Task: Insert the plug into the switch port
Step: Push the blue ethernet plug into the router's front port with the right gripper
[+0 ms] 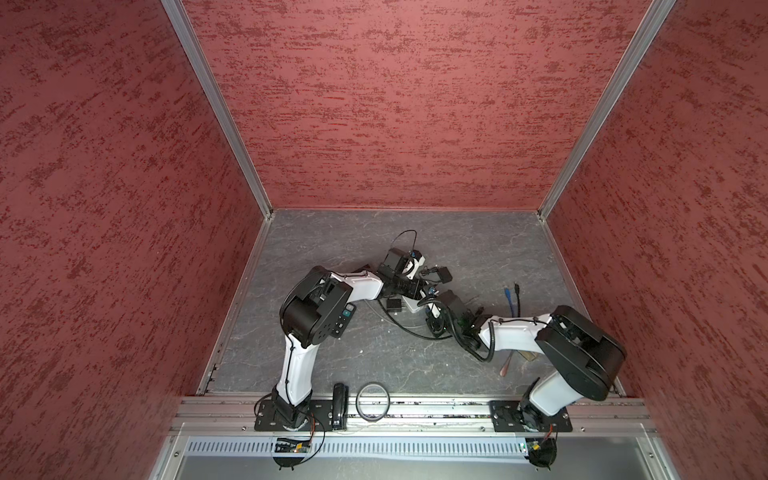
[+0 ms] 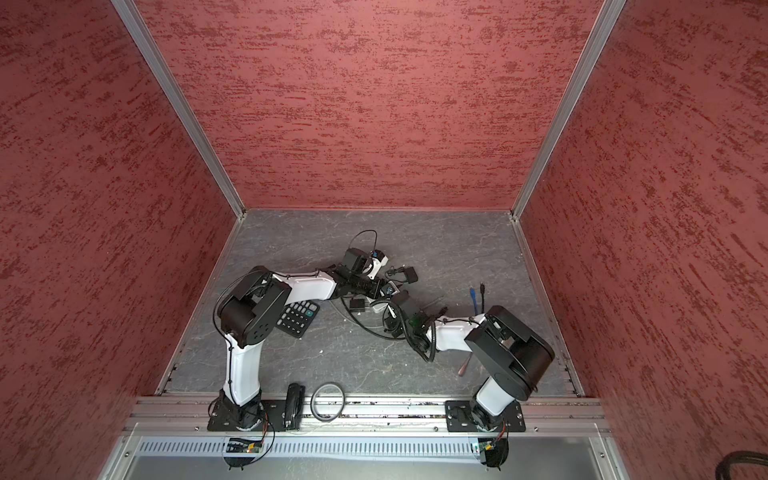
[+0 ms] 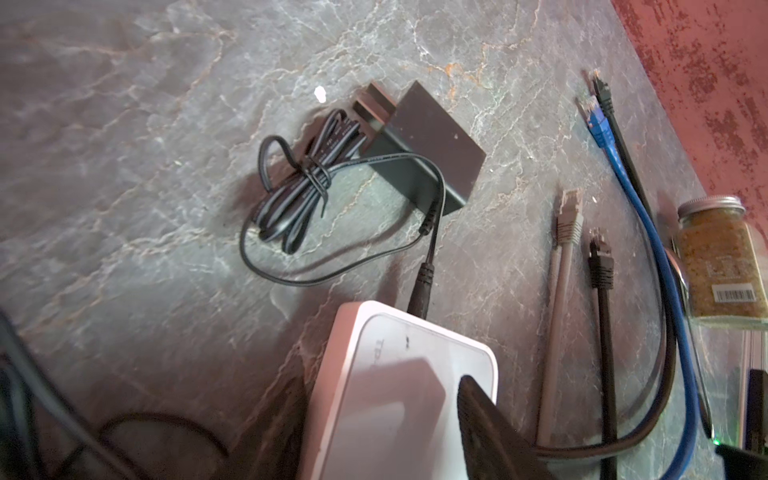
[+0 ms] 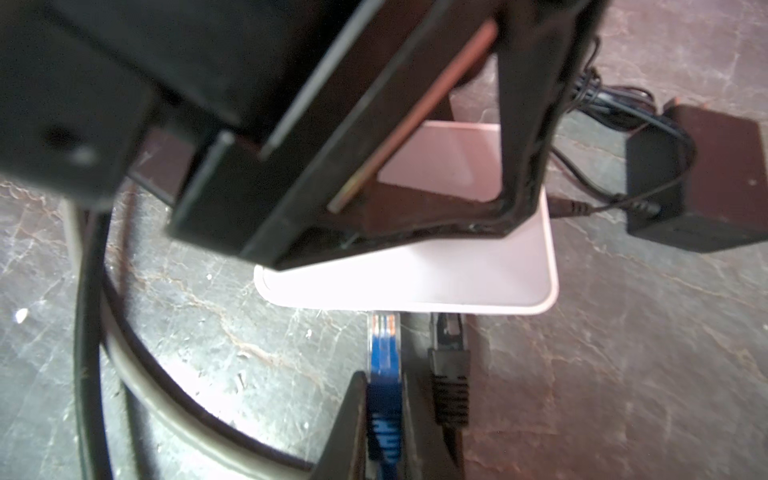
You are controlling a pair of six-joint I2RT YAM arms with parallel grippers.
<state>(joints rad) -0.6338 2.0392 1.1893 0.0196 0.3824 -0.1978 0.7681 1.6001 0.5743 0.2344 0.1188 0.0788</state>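
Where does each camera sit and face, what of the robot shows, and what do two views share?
Top views: high above the front rail, looking down at the grey table; left arm and right arm whole.
Left wrist: on the left arm, facing the white switch, power adapter and loose Ethernet plugs; left gripper astride the switch.
Right wrist: on the right arm, facing the switch's port side; right gripper clamps the blue plug.
Shared: both wrist views show switch and adapter.
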